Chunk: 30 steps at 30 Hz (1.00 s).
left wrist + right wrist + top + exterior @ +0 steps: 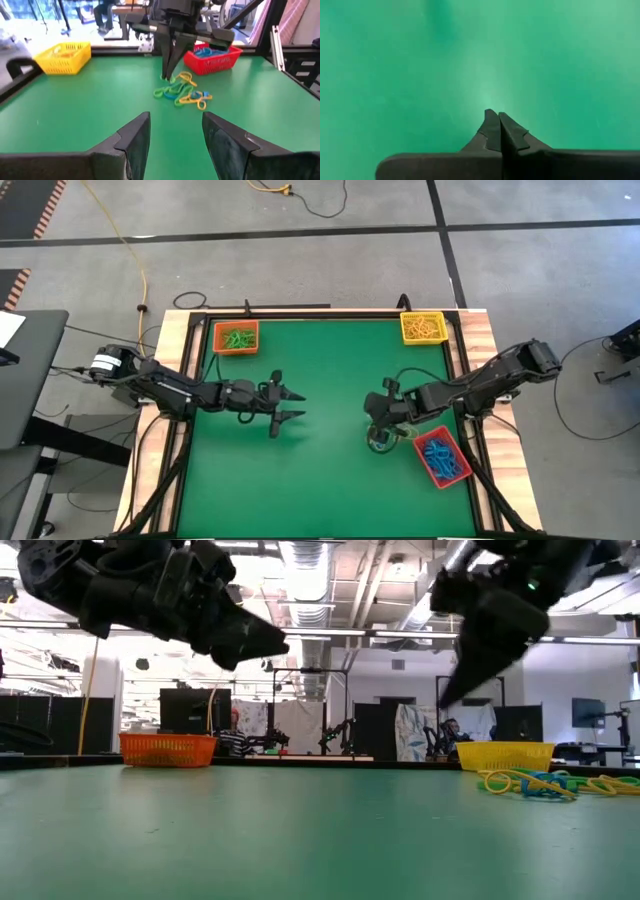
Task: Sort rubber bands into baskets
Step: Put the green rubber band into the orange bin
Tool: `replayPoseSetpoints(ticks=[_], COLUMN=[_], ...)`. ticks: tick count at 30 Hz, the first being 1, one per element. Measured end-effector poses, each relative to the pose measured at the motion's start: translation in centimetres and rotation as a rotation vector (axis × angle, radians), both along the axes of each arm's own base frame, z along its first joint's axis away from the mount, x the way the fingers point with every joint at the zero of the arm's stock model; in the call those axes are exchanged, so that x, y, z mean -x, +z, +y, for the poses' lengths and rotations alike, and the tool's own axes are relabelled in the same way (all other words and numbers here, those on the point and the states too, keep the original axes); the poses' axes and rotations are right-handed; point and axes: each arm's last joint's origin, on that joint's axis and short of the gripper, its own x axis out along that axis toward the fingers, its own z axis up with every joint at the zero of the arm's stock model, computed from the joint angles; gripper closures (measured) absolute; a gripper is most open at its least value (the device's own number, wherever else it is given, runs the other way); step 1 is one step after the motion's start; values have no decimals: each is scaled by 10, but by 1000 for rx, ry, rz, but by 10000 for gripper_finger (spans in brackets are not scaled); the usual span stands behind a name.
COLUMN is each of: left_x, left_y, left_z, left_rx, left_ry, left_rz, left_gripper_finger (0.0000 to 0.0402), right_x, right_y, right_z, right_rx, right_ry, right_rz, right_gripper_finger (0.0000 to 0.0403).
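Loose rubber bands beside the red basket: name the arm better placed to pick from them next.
Right. Its end effector hangs shut close to the loose rubber bands, next to the red basket. The left end effector waits open across the table.

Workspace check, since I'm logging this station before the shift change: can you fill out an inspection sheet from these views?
Surface: green mat, bare apart from one pile.
Job's things: mixed rubber bands loose by the red basket, which holds blue ones; orange basket holds green; yellow basket holds yellow.
Clutter: nothing seen.
End effectors: left end effector open, hovering mid-table; right end effector shut, hovering beside the pile; whether it holds a band cannot be told.
Cables: yellow cable on the floor.
Surroundings: lab room with equipment.
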Motion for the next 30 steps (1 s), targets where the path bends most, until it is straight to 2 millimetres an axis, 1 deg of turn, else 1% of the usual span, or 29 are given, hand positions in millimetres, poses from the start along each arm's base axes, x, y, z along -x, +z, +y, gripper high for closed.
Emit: replayPoseSetpoints(ticks=[3, 6, 10, 12, 15, 18, 20, 24, 30], left_x=[-4, -6, -6, -6, -6, -6, -5, -5, -4], left_y=[6, 8, 6, 6, 6, 6, 4, 1, 0], left_z=[0, 0, 0, 0, 0, 0, 0, 0, 0], left_rx=[-13, -10, -8, -5, -7, -5, 3, 9, 7], left_ry=[-3, -2, -1, 2, 17, 19, 21, 23, 23], left_rz=[-19, -10, 13, 12, 12, 15, 28, 60, 78], left_gripper_finger=[233, 233, 233, 233, 233, 233, 233, 233, 233], right_x=[-4, 3, 20, 28, 34, 34, 34, 36, 38], right_y=[4, -2, -10, -13, -22, -33, -36, -37, -39], right_z=[1, 1, -2, -3, -5, -4, -4, 2, 9], right_rx=[6, -59, -88, -79, -91, -157, -175, -180, -204], right_ry=[30, 22, -91, -149, -187, -162, -164, -159, -149], right_rz=[-38, 51, 221, 277, 291, 265, 243, 244, 260], right_gripper_finger=[392, 381, 331, 305, 264, 225, 207, 196, 213])
